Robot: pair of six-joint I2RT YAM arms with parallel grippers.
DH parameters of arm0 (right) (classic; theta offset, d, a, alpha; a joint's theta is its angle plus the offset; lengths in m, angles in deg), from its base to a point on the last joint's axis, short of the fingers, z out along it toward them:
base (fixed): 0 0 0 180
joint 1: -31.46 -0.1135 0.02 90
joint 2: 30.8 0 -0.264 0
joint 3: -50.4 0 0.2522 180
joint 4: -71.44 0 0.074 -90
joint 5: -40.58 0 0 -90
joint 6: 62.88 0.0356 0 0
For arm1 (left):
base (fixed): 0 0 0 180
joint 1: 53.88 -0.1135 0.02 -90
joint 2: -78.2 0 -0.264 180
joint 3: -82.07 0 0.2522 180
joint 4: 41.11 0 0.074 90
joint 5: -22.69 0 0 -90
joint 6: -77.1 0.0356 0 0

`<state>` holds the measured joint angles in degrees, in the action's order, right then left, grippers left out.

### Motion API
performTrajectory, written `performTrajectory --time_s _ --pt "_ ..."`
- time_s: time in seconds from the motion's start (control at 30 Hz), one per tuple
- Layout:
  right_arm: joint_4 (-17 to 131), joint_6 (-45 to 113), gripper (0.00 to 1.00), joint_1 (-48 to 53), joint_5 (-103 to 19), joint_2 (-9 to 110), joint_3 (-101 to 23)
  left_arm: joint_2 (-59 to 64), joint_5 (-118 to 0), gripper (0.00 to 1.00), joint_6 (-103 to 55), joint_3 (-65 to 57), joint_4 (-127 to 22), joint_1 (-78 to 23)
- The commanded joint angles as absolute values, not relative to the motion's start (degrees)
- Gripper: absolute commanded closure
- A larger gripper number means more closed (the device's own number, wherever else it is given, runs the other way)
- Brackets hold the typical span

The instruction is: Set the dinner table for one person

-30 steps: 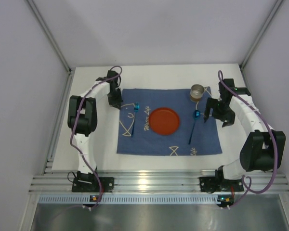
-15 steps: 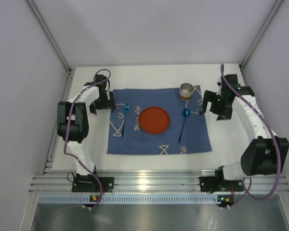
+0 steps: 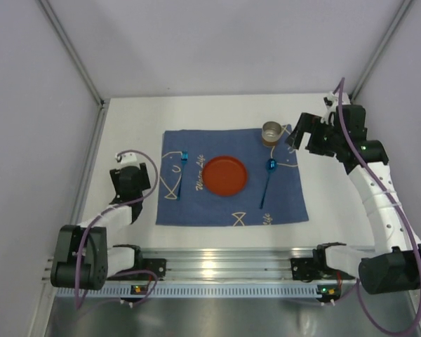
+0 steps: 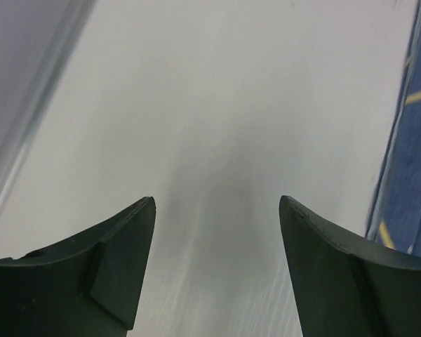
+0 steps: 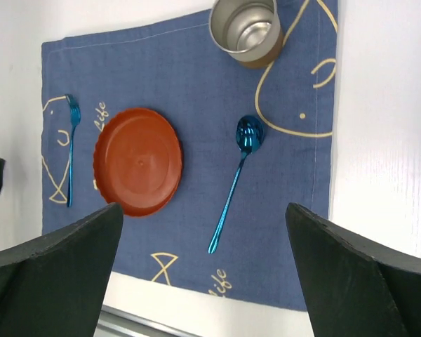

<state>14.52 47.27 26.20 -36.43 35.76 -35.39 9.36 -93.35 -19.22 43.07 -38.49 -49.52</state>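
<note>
**Left arm drawing back and right arm reaching out while the setting is lying still**

Since half a second ago the left arm is folding back toward its base. The left claw (image 4: 216,202) is now sitting off the 9 o'clock edge of the placemat (image 3: 231,207) rather than by its far left corner. The right arm is stretching out, carrying its claw farther toward 12 o'clock. The placemat and everything on it are lying where they were.

Nearest, the ridged rail (image 3: 217,261) is running along the 6 o'clock edge of the dinner table (image 3: 337,203), whose white top is spreading across the floor of the booth and carrying the placemat at its middle. The left claw is hanging low over bare tabletop, its two fingers standing wide apart with nothing between them. In its own camera the blue hem is just showing at 3 o'clock.

On the placemat, the orange plate (image 3: 224,175) is sitting at the centre. The blue fork (image 3: 182,167) is lying at the plate's 9 o'clock, apart from it, its head pointing to 12. The blue spoon (image 3: 266,186) is lying at 3 o'clock, bowl toward 12 and handle slanting down toward 7. The metal cup (image 3: 272,132) is standing upright at the plate's 1 o'clock, near the far edge of the placemat.

Farthest, the right claw (image 5: 201,208) is hovering beside the cup at its 3 o'clock, over the placemat's far right corner. Its fingers are spread wide and gripping nothing, and its camera is looking down on the whole setting.
</note>
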Motion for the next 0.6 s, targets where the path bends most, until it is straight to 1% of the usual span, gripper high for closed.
performTrajectory --time_s 0.0,0.1,0.13,0.2,0.23,0.3,0.33,0.37,0.4,0.43,0.47,0.53,0.57 --pt "18.66 42.96 0.00 23.82 -36.94 35.21 -34.29 9.74 -85.33 0.24 -15.85 50.72 -13.12 -51.16" --pt "19.71 41.46 0.00 21.97 -36.33 35.56 -32.88 5.97 -80.42 0.25 -17.82 54.58 -6.11 -51.25" --pt "20.15 41.28 0.00 21.79 -35.81 35.82 -32.44 4.82 -79.88 0.26 -17.03 54.25 -3.65 -51.16" --pt "20.59 40.14 0.00 21.18 -34.14 36.70 -32.26 2.45 -78.91 0.26 -16.59 52.93 -3.46 -51.16" --pt "21.02 39.87 0.00 20.92 -33.96 37.05 -32.00 -0.69 -79.08 0.26 -15.63 52.14 -0.67 -51.25" --pt "21.47 39.17 0.00 20.91 -32.90 38.10 -31.74 -3.43 -79.35 0.25 -17.54 49.60 -0.81 -51.51" --pt "21.99 38.99 0.00 20.91 -32.47 38.98 -31.47 -7.54 -78.56 0.26 -17.47 49.58 1.53 -51.51" --pt "22.17 38.90 0.00 20.91 -31.76 39.42 -31.47 -9.58 -75.95 0.27 -16.33 49.76 5.56 -51.51" --pt "22.35 38.73 0.00 20.91 -31.58 39.95 -31.56 -11.69 -75.40 0.30 -15.28 49.85 8.56 -51.60" --pt "22.43 38.64 0.00 20.91 -31.67 40.30 -31.91 -12.58 -75.04 0.27 -15.44 49.93 9.11 -51.77" --pt "22.44 38.38 0.00 20.91 -32.10 41.17 -32.26 -12.07 -74.95 0.26 -15.88 49.76 7.73 -51.77" --pt "22.78 37.41 0.00 20.83 -33.42 41.79 -32.53 -11.88 -74.86 0.28 -15.88 49.85 6.92 -51.77" --pt "23.14 37.49 0.01 21.00 -36.56 42.06 -32.00 -11.97 -74.86 0.28 -15.71 49.85 7.18 -51.77"
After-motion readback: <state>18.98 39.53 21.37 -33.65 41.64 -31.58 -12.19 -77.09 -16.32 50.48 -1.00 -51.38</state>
